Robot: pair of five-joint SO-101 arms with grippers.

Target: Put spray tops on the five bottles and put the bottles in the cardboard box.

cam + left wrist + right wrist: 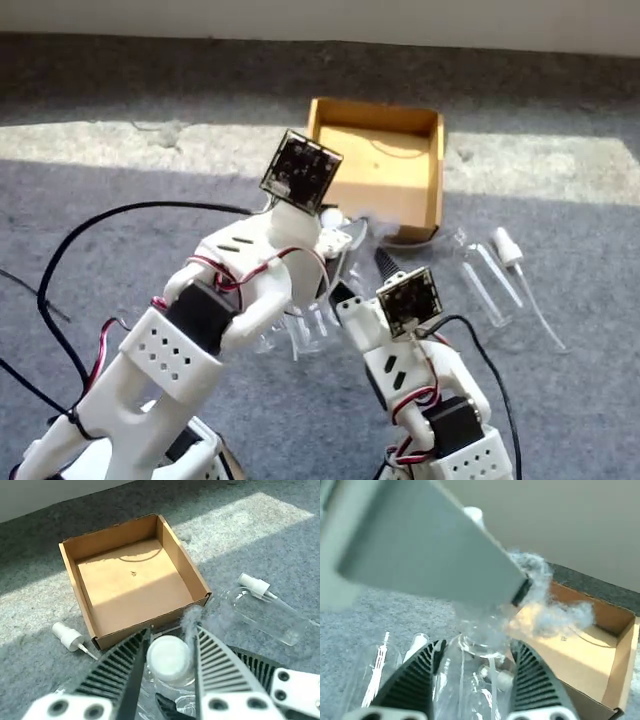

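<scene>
From where I stand, both arms meet in the middle of the grey-covered table [100,200], just on the near side of the cardboard box [375,165]. The box sits open towards the far edge with sunlight across its brown floor. The left gripper [171,632] has its jaws drawn in narrow on a white spray top [170,661], with one ribbed jaw pressed against each side of the cap. Right beneath it, the right gripper [477,647] has a clear bottle [470,690] between its jaws. They are parted just enough to take the bottle's body and bear on both sides, and the neck points up towards the other arm's jaws. A few spare bottles [300,335] lie on the table between the two arms, just left of the held one. Off to the right, a lone bottle [485,280] lies on its side. Just beside it is a second spray top [507,245], its thin tube trailing towards the near right. A third spray top [70,636] lies on the table just by a near corner of the box.
</scene>
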